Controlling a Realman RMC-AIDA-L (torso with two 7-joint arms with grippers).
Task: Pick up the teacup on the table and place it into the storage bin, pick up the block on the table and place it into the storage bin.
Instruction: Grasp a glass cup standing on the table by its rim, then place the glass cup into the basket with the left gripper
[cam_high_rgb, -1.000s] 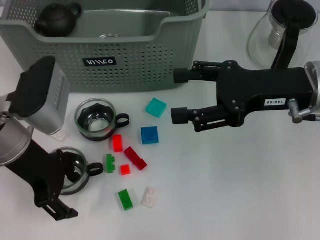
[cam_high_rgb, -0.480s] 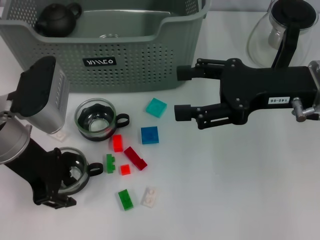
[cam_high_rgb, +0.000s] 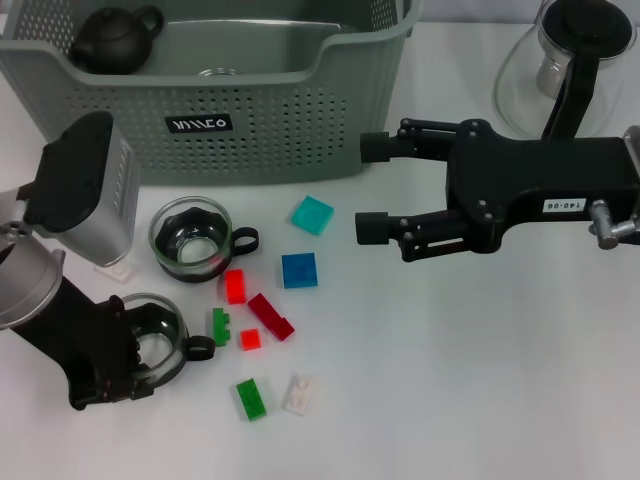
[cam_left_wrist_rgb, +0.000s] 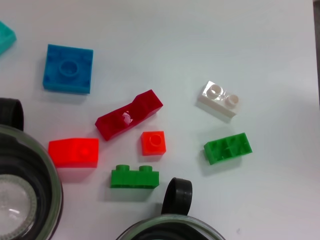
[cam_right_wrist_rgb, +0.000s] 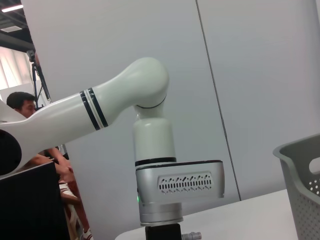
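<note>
the left end effector (cam_high_rgb: 135, 350) pinches the near clear glass teacup (cam_high_rgb: 160, 338) on the white tabletop (cam_high_rgb: 450, 380), while the right end effector (cam_high_rgb: 375, 188) hovers spread.

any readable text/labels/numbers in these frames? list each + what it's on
"140-06", printed upside down as the head view shows it: white sticker on the right gripper, which hangs open right of the blocks.
White stylised marks, not legible as letters: black label on the storage bin front wall.
Blocks, teacups, glass pot, left gripper: no text visible.
</note>
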